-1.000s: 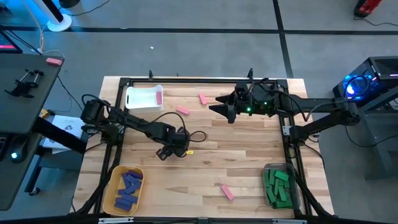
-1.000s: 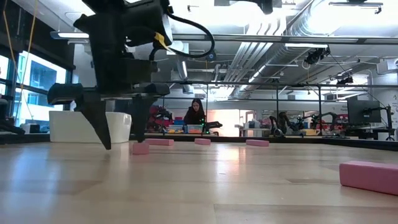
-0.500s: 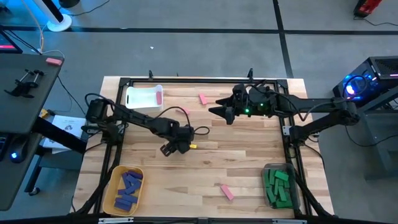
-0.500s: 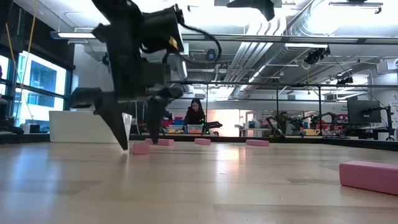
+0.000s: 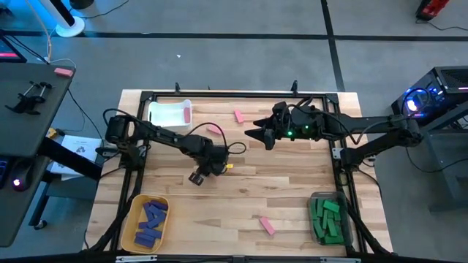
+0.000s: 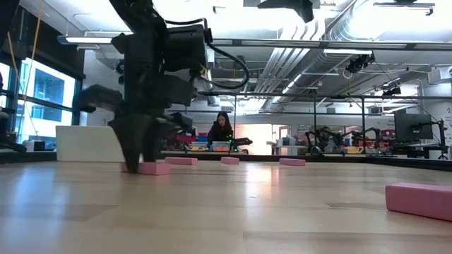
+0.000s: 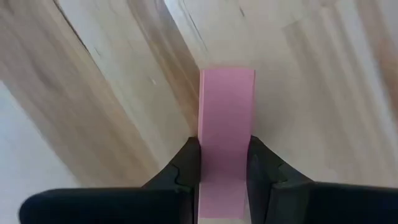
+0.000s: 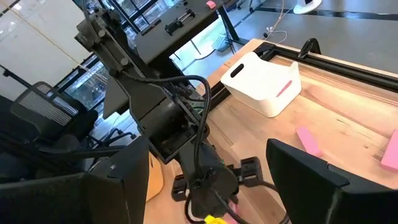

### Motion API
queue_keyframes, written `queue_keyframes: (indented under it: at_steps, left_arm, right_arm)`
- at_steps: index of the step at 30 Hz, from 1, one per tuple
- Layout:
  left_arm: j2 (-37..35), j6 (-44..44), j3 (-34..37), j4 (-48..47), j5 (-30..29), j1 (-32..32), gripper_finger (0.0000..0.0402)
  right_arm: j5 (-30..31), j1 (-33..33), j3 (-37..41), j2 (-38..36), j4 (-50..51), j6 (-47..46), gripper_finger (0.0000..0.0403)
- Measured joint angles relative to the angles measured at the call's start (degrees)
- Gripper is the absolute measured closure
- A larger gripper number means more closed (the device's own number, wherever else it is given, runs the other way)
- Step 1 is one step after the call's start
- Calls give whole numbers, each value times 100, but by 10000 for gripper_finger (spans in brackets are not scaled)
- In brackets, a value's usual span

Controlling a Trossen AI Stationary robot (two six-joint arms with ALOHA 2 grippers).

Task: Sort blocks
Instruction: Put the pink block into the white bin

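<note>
A pink block (image 7: 226, 118) lies flat on the wooden table (image 5: 292, 183), left of the middle. My left gripper (image 7: 225, 149) points down and is shut on it; the low view shows the same gripper (image 6: 145, 164) down at the pink block (image 6: 158, 168). My right gripper (image 5: 256, 136) hangs open high above the far middle of the table, with nothing between its fingers (image 8: 118, 180). Four more pink blocks lie loose: three near the far edge (image 5: 238, 115) and one near the front edge (image 5: 267, 226). My left gripper pinches the pink block by its two long sides (image 7: 225, 168), toward one end, between its two fingers (image 7: 186, 163). The fingers come from above, pointing down, and lie across the block. The block lies flat on the table.
A white bin (image 5: 170, 113) at the far left holds a pink block. Blue blocks fill a yellow bin (image 5: 146, 221) at the front left. A clear bin (image 5: 327, 218) at the front right holds green blocks. A black frame edges the table.
My left gripper has sunk to the table, rolled about its own axis, and shut on the pink block. The block has stayed flat on the table.
</note>
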State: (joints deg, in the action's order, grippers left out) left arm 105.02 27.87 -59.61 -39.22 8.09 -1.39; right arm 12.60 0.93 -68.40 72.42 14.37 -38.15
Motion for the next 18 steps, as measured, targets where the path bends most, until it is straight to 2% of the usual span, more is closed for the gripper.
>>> queue_keyframes:
  at_steps: [3,6,9,13,16,18]
  left_arm:
    - [-222,-678,32,-174,334,152,352]
    - [-781,-1125,67,-405,349,456,352]
    - [-1645,-1480,159,-189,-270,923,352]
    - [-2827,-1664,379,192,-1446,1761,352]
    - [-3488,-1684,508,284,-2258,2635,352]
    - [-3745,-1777,629,323,-2458,3270,352]
  right_arm:
    - [36,6,0,0,3,-57,147]
    - [43,49,0,0,2,-48,147]
    - [43,116,0,0,2,-47,147]
    - [164,223,0,0,3,-44,147]
    - [287,301,0,0,2,-57,147]
    - [389,365,0,0,17,-68,147]
